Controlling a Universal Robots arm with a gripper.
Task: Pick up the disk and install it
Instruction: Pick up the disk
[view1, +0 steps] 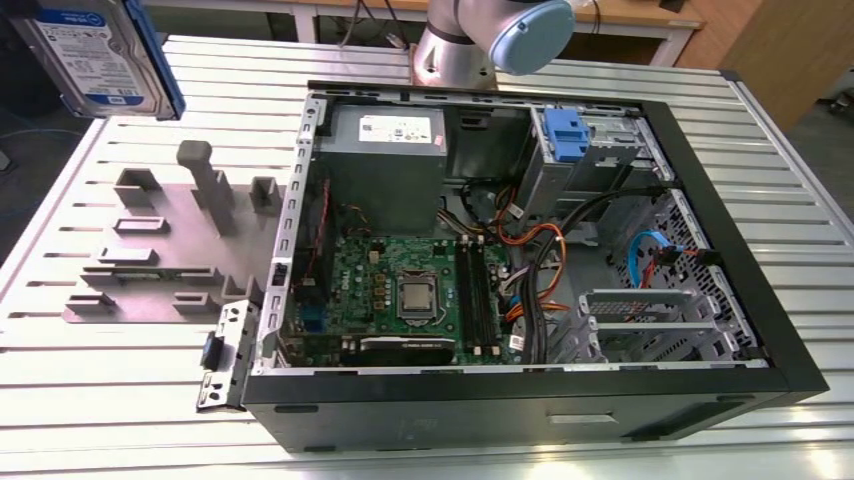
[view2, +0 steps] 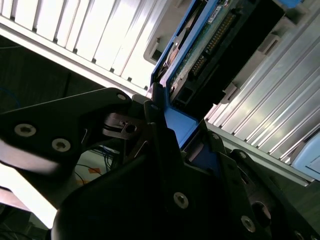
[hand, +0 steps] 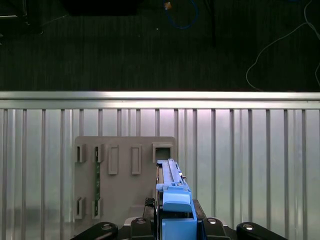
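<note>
Exterior view: the disk (view1: 96, 55) hangs high at the exterior view's left, above the grey holder block (view1: 174, 235), well apart from the open computer case (view1: 534, 395). This is the carry step, I judge. It wants a square grip and clearance over the case wall.

Second wrist view: my claw (view2: 167, 125) is clenched on the disk's (view2: 200, 55) blue bracket. This view gives the contact; the exterior view gives height.

First wrist view: disk (hand: 172, 192) is edge-on over the holder block (hand: 125, 160) and the slatted table (hand: 250, 150). It adds alignment.
</note>
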